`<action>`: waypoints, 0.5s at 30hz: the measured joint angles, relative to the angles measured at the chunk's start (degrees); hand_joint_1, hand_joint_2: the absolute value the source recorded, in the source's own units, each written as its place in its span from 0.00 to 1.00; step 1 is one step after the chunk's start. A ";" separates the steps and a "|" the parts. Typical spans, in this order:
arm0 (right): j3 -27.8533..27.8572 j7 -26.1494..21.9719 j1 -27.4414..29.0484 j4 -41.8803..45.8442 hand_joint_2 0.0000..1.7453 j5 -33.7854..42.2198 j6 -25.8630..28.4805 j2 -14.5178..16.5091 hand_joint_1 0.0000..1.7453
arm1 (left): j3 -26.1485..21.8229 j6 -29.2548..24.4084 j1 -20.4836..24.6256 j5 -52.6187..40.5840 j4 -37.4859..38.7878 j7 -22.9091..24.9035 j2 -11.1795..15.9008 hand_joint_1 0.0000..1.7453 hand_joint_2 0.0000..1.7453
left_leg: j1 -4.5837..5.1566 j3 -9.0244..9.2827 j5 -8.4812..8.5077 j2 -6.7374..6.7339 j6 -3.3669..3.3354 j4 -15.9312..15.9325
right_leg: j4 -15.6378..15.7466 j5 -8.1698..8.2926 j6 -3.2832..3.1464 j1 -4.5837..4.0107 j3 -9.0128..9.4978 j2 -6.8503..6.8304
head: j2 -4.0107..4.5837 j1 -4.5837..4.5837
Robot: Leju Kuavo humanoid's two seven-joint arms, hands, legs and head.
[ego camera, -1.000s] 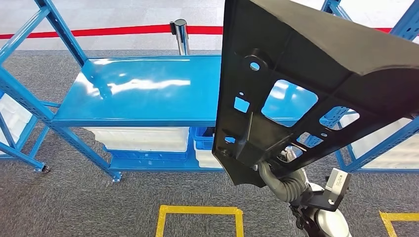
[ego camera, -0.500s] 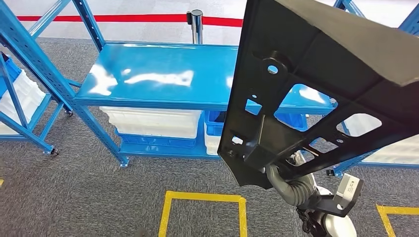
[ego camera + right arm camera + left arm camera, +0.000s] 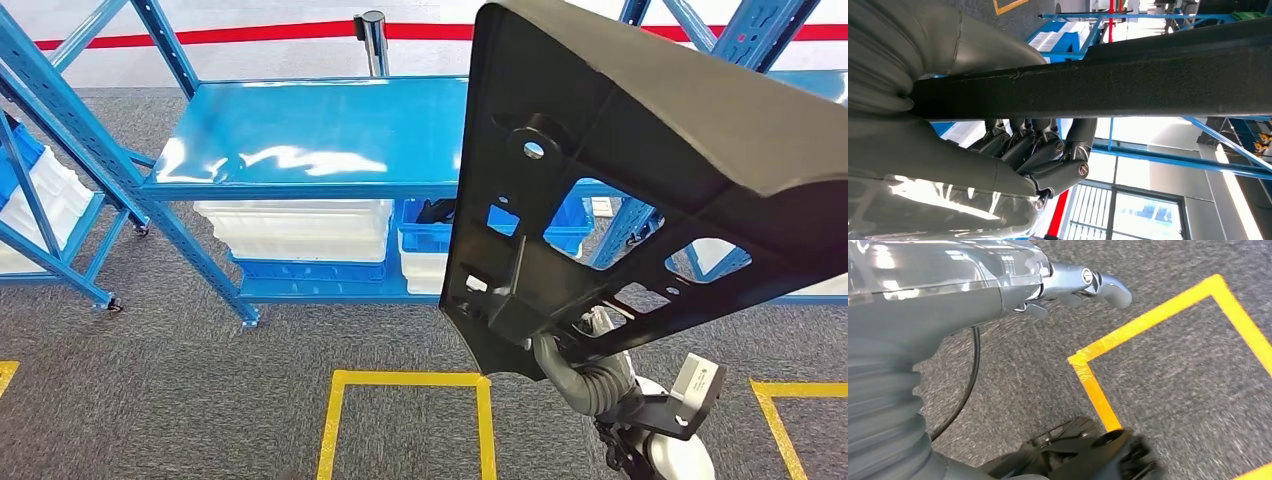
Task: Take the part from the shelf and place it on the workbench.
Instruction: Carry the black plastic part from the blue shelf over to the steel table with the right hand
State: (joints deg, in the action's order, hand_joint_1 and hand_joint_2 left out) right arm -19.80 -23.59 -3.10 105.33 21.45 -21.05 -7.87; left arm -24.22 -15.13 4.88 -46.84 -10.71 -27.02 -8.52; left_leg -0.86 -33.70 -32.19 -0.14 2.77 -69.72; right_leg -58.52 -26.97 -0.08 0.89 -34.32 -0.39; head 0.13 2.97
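Now, part: the black part (image 3: pixel 640 190) is held upright in front of the blue shelf (image 3: pixel 300 140), above the carpet.
Right hand: right hand (image 3: pixel 1038 150) clamped on the part's lower edge.
Left hand: left hand (image 3: pixel 1083 285) holds nothing, fingers open, over yellow floor tape (image 3: pixel 1148 325).

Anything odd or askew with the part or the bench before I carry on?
Nothing looks damaged or spilled. The black part is held tilted in the right hand, whose fingers wrap its lower edge, and it hides the right side of the blue workbench. The left hand holds nothing.
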 joint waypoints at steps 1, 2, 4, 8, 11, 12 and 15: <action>0.13 -0.13 0.13 0.14 1.00 -0.19 0.01 0.04 1.00 | 0.00 -0.02 0.03 -0.01 0.00 0.00 0.00 0.00 1.00 | 0.03 2.86 0.81 0.01 -0.06 4.38 | -0.13 0.30 0.20 -0.08 -0.35 0.00 | 0.00 0.27; 0.30 -0.24 0.27 0.33 1.00 -0.38 0.02 0.10 1.00 | 0.00 -0.05 0.05 -0.02 0.00 -0.01 -0.01 0.00 1.00 | 0.10 5.11 1.04 0.02 -0.15 8.16 | -0.25 0.64 0.46 -0.17 -0.63 0.00 | 0.00 0.48; 0.62 -0.44 0.53 0.69 1.00 -0.71 0.05 0.21 1.00 | 0.00 -0.10 0.04 -0.06 0.00 -0.02 -0.02 0.00 1.00 | 0.33 6.74 0.45 0.08 -0.39 11.69 | -0.38 1.40 1.03 -0.32 -1.12 -0.03 | 0.00 0.50; 0.98 -0.70 1.52 1.04 1.00 -0.91 0.07 0.35 1.00 | -0.02 -0.16 -0.16 -0.11 0.01 -0.04 -0.03 0.00 1.00 | 0.18 5.35 1.68 -0.10 -2.29 11.97 | -2.74 -0.50 2.11 -0.13 -2.55 0.04 | 0.00 -0.26; 1.39 -0.92 2.09 1.15 1.00 -0.94 0.07 0.39 1.00 | -0.05 -0.21 -0.19 -0.17 0.00 -0.10 -0.02 0.00 1.00 | 0.16 3.46 3.03 -0.22 -2.95 11.79 | -12.99 -7.14 2.36 -0.10 -6.11 0.10 | 0.00 -1.22; 1.56 -0.97 2.30 1.15 1.00 -0.94 0.06 0.39 1.00 | -0.05 -0.22 -0.23 -0.20 0.00 -0.13 -0.02 0.00 1.00 | 0.16 2.80 3.40 -0.23 -2.93 11.64 | -15.42 -8.13 2.39 -0.10 -6.56 0.10 | 0.00 -1.41; 1.95 -1.03 2.76 1.26 1.00 -0.95 -0.03 0.44 1.00 | -0.04 -0.38 -0.29 -0.26 0.00 -0.27 -0.02 0.00 1.00 | 0.08 1.29 4.15 -0.22 -2.62 11.02 | -9.84 -5.52 2.39 -0.06 -1.39 0.10 | 0.00 -1.89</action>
State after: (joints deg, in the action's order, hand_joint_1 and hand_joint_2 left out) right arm -17.85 -24.62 -0.34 106.60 20.50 -21.08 -7.44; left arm -24.26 -15.51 4.59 -47.10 -10.71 -27.28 -8.55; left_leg -0.78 -32.41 -28.05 -0.36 0.15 -58.70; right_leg -68.37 -32.48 2.31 0.83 -35.71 -0.30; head 0.13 1.08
